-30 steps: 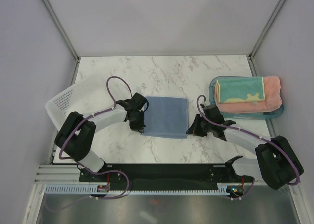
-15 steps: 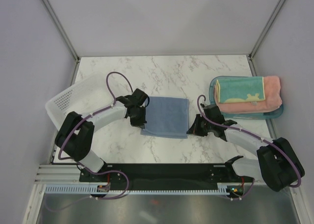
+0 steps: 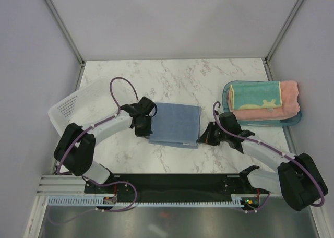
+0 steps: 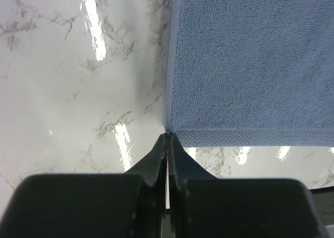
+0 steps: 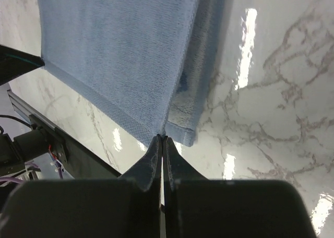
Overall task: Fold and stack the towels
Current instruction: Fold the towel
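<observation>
On the marble surface (image 3: 172,76), a white basket (image 3: 73,105) sits far left and a teal tray (image 3: 227,89) far right, carrying a folded pink towel (image 3: 289,99) under a yellow-teal towel (image 3: 253,95). Between them lies the blue towel (image 3: 176,124), doubled over. The left pincer (image 4: 168,136) pinches its near-left corner and the right pincer (image 5: 162,139) its near-right corner.

Blue-grey towel (image 3: 175,124) — white, grey-veined marble table (image 3: 172,76); teal tray (image 3: 226,94); white basket (image 3: 73,105).

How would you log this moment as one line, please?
left pincer: shut on blue towel corner | right pincer: shut on opposite corner | folded towels: stacked in tray
</observation>
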Controlling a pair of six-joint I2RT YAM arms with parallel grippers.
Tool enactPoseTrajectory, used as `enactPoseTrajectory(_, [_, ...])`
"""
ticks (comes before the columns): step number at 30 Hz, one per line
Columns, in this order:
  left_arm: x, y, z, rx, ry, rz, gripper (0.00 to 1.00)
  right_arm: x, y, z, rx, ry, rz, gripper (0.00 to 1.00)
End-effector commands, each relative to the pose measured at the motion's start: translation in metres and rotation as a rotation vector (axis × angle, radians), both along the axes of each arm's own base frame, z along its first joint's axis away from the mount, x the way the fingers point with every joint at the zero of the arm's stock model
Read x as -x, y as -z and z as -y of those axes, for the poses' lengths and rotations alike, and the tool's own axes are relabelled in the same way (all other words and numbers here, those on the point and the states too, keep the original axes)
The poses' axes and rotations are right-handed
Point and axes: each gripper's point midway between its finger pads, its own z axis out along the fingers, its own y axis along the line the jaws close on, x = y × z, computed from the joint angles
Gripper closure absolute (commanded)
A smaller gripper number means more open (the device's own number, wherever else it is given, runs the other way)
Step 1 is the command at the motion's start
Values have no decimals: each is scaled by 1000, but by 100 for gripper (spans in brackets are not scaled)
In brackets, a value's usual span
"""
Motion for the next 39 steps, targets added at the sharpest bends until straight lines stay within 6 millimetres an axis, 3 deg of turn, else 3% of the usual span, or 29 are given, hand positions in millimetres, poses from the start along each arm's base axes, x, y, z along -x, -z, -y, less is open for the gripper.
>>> enactPoseTrajectory(1, [12, 19, -4, -13, 8, -34, 98, 13, 13, -1, -37, 7, -44, 100])
enactPoseTrajectory(9, [16, 40, -6, -30, 14, -69, 98, 22, 22, -9, -110, 18, -59, 100])
enactPoseTrajectory(15, [18, 48, -11, -54, 13, -74, 98, 30, 38, 0, -70, 51, -73, 100])
enactPoseTrajectory(22, [20, 45, -10, -40, 14, -74, 98, 37, 52, 6, -39, 58, -98, 87])
enactPoseTrajectory(29, [16, 31, -11, -49, 26, -52, 98, 29, 35, 15, 20, 72, -37, 71])
enactPoseTrajectory(31, [14, 28, -13, -64, 27, -49, 94, 28, 32, 17, 36, 70, -26, 66])
enactPoseTrajectory(34, [10, 20, -17, -88, 17, -31, 70, 28, 24, 19, 54, 58, -15, 60])
enactPoseTrajectory(39, [-5, -6, -18, -113, 19, 30, 63, 27, 18, 28, 108, 63, -3, 57])
